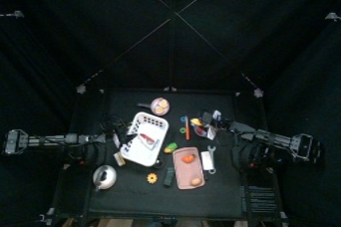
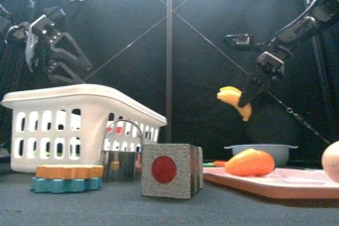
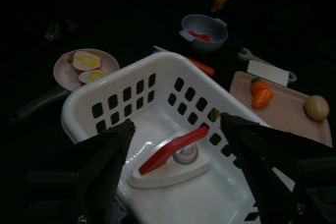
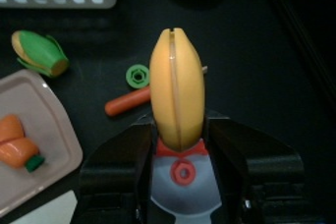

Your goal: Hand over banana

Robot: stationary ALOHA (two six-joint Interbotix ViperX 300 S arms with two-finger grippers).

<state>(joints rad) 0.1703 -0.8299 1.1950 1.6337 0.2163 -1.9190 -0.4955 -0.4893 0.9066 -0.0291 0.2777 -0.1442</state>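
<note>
Your right gripper (image 4: 182,159) has its jaws closed around the banana (image 4: 178,85) and holds it in the air at the front view's right. The pass itself is left: the left gripper (image 3: 184,164) hangs wide open and empty over the white basket (image 3: 151,95), well apart.

No readable words, brand names, labels or numbers anywhere in these views. Only sign-like mark: a plain red circle on the front face of a small grey wooden cube (image 2: 171,169), near the tabletop's front edge, between a white slotted plastic basket (image 2: 73,121) and a pink cutting board (image 2: 272,181). No lettering on it.
</note>
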